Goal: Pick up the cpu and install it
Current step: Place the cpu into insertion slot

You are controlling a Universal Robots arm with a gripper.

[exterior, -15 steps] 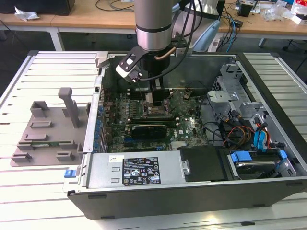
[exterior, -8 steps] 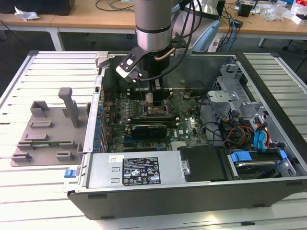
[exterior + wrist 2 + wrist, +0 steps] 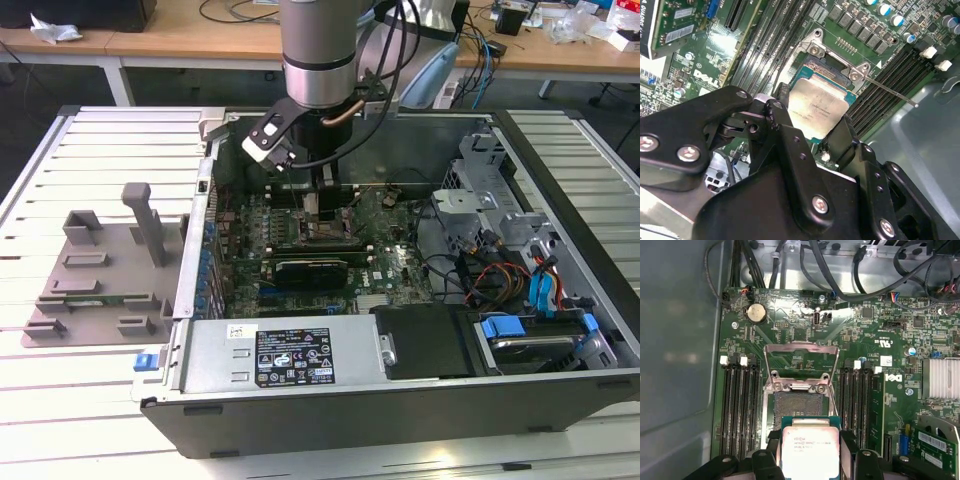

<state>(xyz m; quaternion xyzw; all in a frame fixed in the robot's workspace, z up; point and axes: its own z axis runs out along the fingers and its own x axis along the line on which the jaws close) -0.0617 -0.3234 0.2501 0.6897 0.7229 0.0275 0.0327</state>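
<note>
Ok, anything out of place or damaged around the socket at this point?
Nothing stands out. The end effector grips the cpu by two opposite edges, lined up with the open socket; the load plate stands raised and the motherboard shows no visible damage.

Small print lines the lid of the cpu (image 3: 809,449); a white logo marks the motherboard (image 3: 850,340); the power-supply label (image 3: 294,356) seems illegible.
</note>
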